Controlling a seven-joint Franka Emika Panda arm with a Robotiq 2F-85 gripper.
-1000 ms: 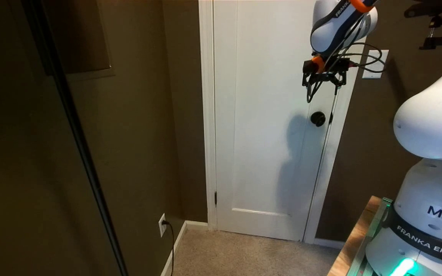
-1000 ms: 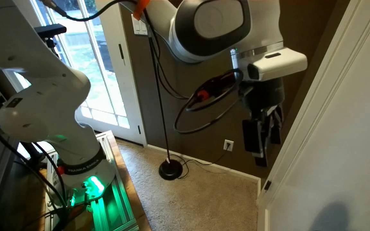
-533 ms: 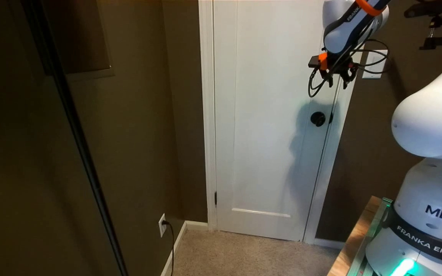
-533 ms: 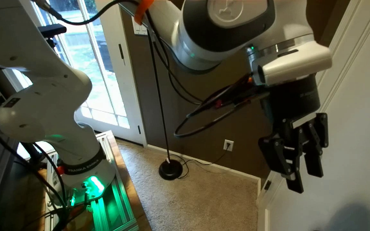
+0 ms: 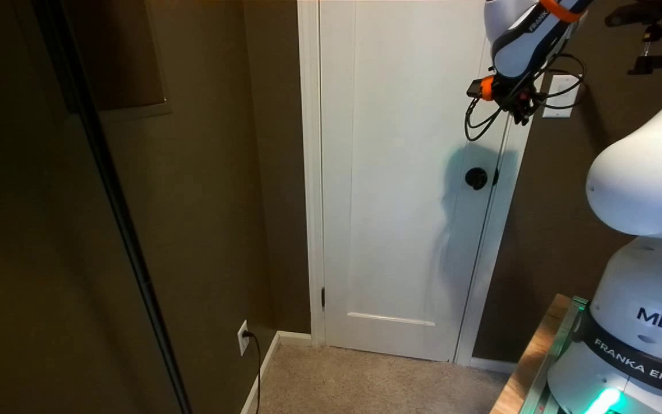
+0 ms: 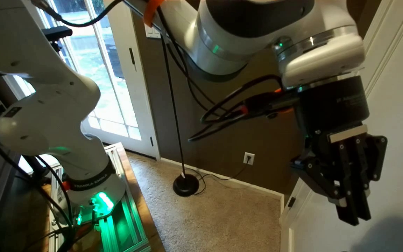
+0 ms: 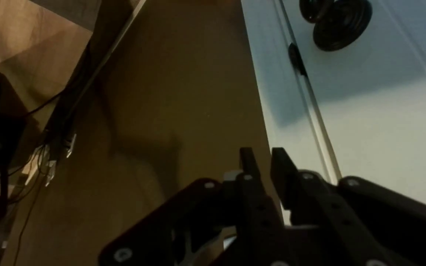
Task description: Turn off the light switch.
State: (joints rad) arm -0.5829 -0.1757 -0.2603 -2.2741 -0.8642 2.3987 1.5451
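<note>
The light switch (image 5: 562, 85) is a white upright plate on the brown wall beside the white door, partly crossed by my arm's cables in an exterior view. My gripper (image 5: 520, 121) is just to its left and slightly lower in that picture; how far from the wall it stands I cannot tell. Close up in an exterior view, the gripper (image 6: 358, 220) points downward with its black fingers nearly together. In the wrist view a narrow, bare gap separates the fingertips of the gripper (image 7: 261, 149). A small white patch (image 7: 229, 242) shows through the finger links, possibly part of the switch.
The white door (image 5: 400, 172) has a dark round knob (image 5: 476, 178) below the gripper. Loose black cables (image 6: 219, 115) hang from the wrist. Another white plate (image 6: 152, 32) is beside the glass door. A black lamp base (image 6: 185, 185) stands on the carpet, near an outlet (image 6: 249, 158).
My gripper has shifted sideways toward the light switch, risen slightly and turned about its axis. Its fingers have come from wide apart to a narrow gap.
</note>
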